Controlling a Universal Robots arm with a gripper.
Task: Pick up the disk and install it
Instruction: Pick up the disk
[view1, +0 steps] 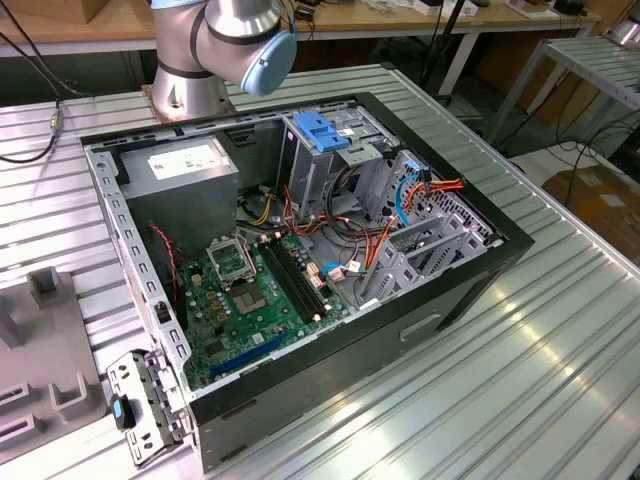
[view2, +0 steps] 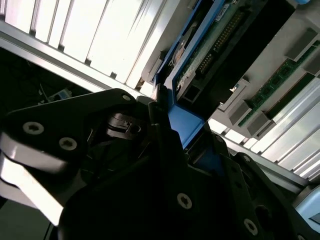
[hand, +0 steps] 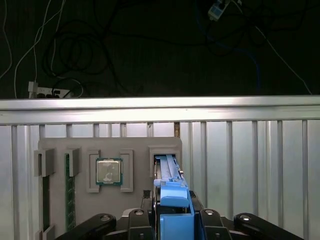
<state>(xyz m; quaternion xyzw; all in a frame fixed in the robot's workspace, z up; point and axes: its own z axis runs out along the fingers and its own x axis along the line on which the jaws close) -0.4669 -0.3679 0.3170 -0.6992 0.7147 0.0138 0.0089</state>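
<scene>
In the exterior view, an open black-and-grey metal computer case (view1: 120, 230) lies on the ribbed aluminium table (view1: 520, 380). Its green motherboard (view1: 250, 300) faces up. At the far side of the case is a grey metal drive cage with a blue plastic latch (view1: 325, 135). The silver-and-blue arm (view1: 230, 40) is mounted beyond the case's far wall. A grey moulded holder tray (view1: 40, 380) sits at the exterior view's left, near the table edge. There is wide bare table at the exterior view's right, but inside the case the walls and orange and blue cables crowd the cage.

In the first wrist view, the flat silver-metal disk (hand: 167, 170) with blue plastic side rails stands on edge in a slot of the tray (hand: 135, 145). A square silver processor chip (hand: 109, 171) lies in the pocket beside it, and a green memory stick (hand: 69, 190) in another. The black pincer (hand: 174, 220) straddles the disk's blue rail. Past the tray are the table's edge and a dark floor with cables.

In the second wrist view, the pincer (view2: 182, 132) looks clenched on the blue rail of the disk (view2: 210, 55), whose green circuit board shows.

I judge the grasp made. The disk sits in its slot, so lifting it and fitting it in the case are left to do, and the slot walls leave room only straight out
</scene>
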